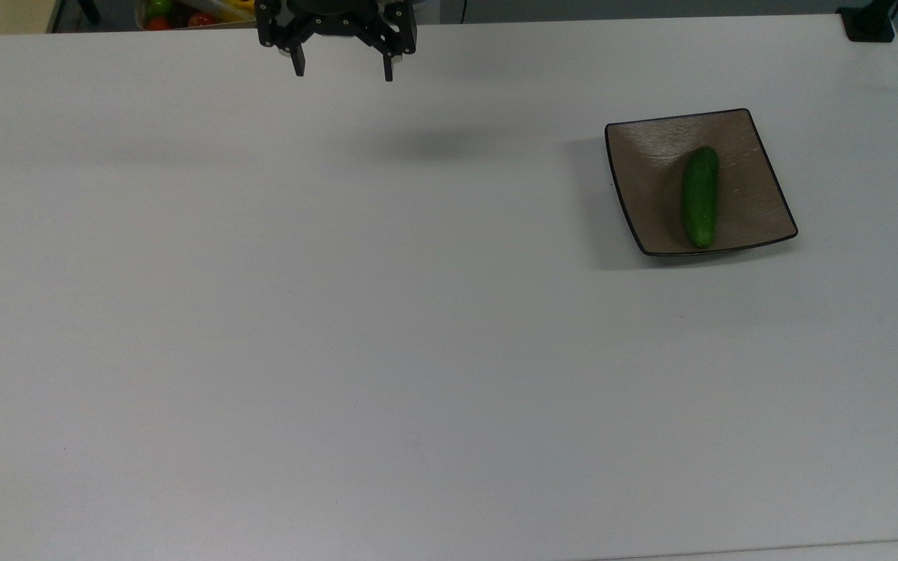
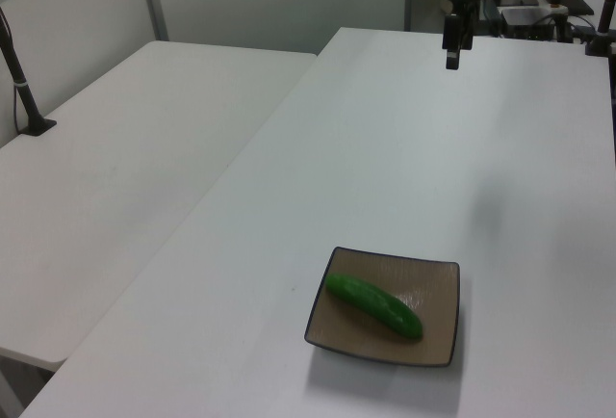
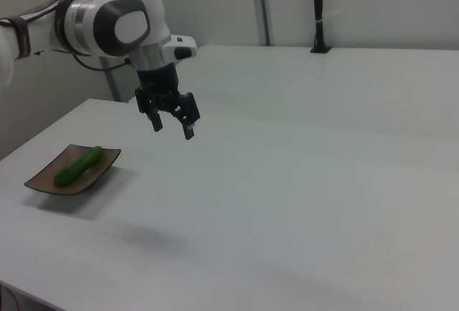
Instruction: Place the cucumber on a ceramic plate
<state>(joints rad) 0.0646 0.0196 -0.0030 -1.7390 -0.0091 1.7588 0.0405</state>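
Lying lengthwise in the dished centre of the ceramic plate (image 1: pixel 737 132), the cucumber (image 1: pixel 699 197) rests free of any grip, toward the top view's right side of the white tabletop (image 1: pixel 387 327). Well apart from it, the pincer (image 1: pixel 342 68) hangs above the tabletop's far edge with its fingers spread wide and nothing between them. Judged from this layout, the placing looks done: the cucumber sits wholly inside the plate's dark rim, and little seems left beyond parking the arm (image 3: pixel 115 21).
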